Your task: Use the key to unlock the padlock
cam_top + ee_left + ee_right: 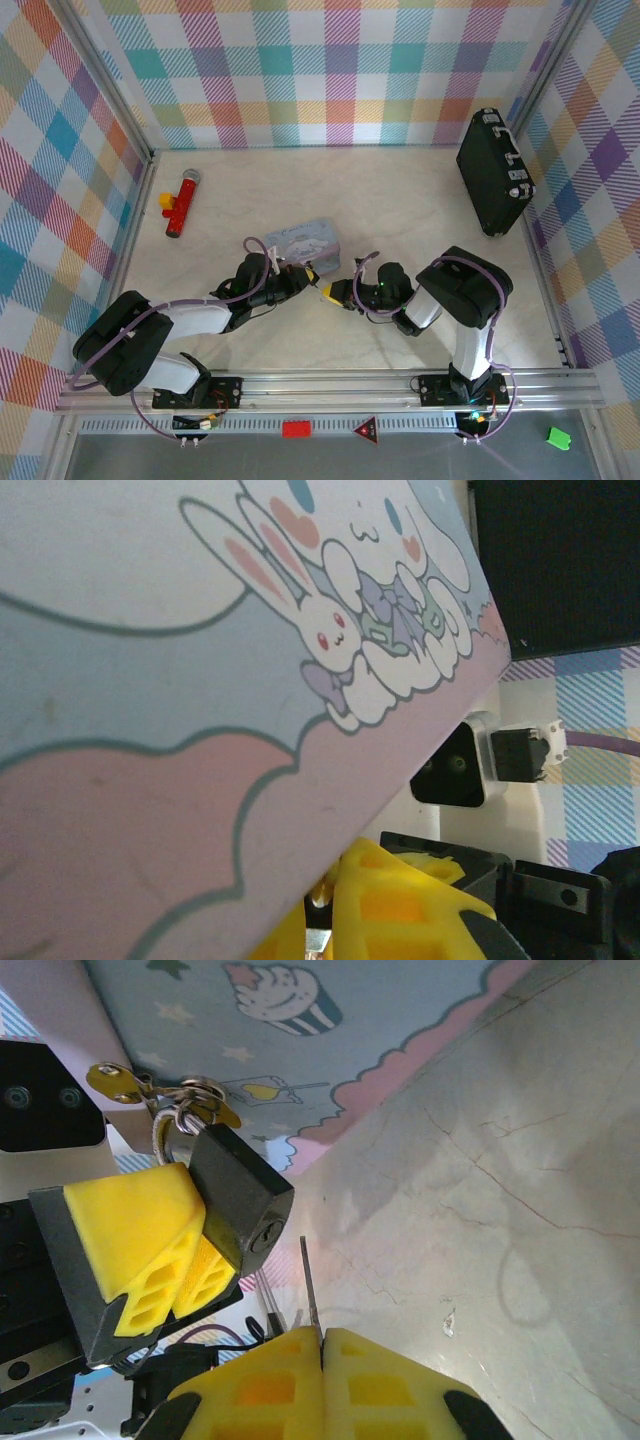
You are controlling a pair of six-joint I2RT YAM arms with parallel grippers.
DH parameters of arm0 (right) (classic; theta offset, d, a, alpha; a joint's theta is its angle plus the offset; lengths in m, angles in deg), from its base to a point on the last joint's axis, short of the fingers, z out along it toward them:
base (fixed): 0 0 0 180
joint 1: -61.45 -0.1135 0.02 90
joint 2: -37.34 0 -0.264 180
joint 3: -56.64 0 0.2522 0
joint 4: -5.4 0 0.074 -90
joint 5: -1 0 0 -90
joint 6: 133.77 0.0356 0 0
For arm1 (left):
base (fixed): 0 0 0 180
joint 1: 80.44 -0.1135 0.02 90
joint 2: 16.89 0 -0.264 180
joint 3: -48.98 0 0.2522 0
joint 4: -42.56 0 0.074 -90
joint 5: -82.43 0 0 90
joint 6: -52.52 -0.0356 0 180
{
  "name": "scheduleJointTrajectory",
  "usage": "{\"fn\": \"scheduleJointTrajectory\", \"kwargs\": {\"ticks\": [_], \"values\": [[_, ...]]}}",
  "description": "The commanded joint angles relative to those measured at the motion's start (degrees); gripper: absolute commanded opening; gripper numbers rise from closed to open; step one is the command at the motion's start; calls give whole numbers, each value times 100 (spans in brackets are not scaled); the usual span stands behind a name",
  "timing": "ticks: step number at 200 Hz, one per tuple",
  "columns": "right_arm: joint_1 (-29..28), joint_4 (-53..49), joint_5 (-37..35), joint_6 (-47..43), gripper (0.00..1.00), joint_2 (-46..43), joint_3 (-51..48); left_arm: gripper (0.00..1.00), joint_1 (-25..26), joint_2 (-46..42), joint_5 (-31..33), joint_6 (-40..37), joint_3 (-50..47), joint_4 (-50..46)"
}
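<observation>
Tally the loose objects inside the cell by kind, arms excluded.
Padlock: 1
Silvery key: 1
Ring of brassy pieces on the shackle: 1
Cartoon tin: 1
Black case: 1
Red-and-yellow toy: 1
Total: 6

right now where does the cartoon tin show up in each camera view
top external: pale blue cartoon tin near the picture's centre, slightly left.
left wrist: its printed face covers the upper left, with the bunny artwork toward the top.
right wrist: the tin runs along the top edge, cupcake print on it, padlock just below.
shared landmark: left hand's yellow fingers, right beside the tin.
</observation>
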Motion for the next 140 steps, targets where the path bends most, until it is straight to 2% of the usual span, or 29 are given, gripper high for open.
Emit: {"fn": "scheduleJointTrajectory", "kwargs": {"ticks": [1,140], "values": [[58,537,78,84,0,-25,-88,0,-72,-45,-183,3,-13,364],[169,538,273,50,0,-314,-43,0,-223,-226,-469,221,-50,590]]}}
